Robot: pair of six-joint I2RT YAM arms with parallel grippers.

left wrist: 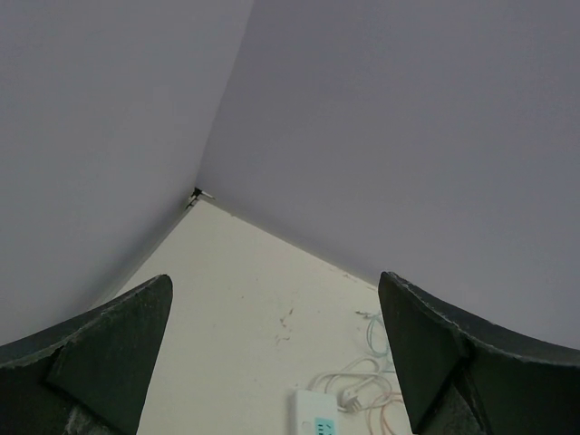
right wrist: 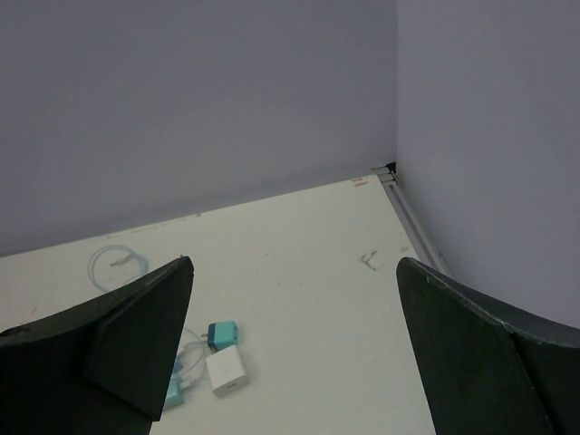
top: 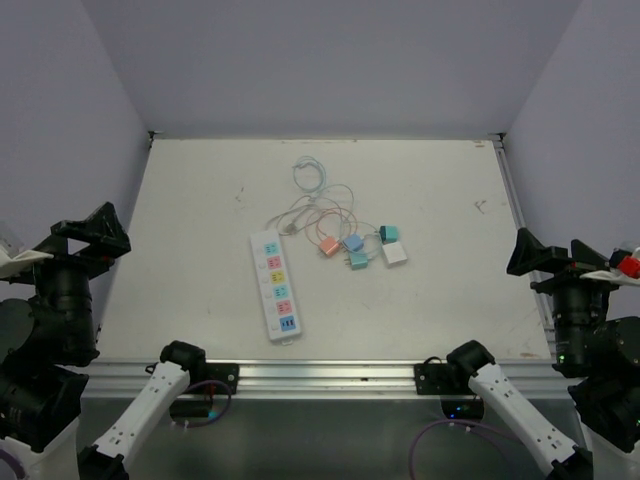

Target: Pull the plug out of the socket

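Observation:
The socket (top: 276, 285), a long white power strip with coloured labels, lies left of the table's middle, and its far end shows in the left wrist view (left wrist: 315, 412). A darker blue block (top: 287, 324) sits at its near end. It may be the plug, but it is too small to tell. My left gripper (top: 95, 232) hangs open at the far left, well away from the strip, with nothing between its fingers (left wrist: 276, 299). At the far right my right gripper (top: 540, 255) is also open and empty (right wrist: 294, 272).
Loose chargers lie right of the strip: pink (top: 329, 245), blue (top: 353, 243), teal (top: 389, 233) and white (top: 395, 254), with thin cables (top: 310, 175) coiled behind them. The strip's own cord plug (top: 288, 228) rests on the table. Grey walls enclose three sides.

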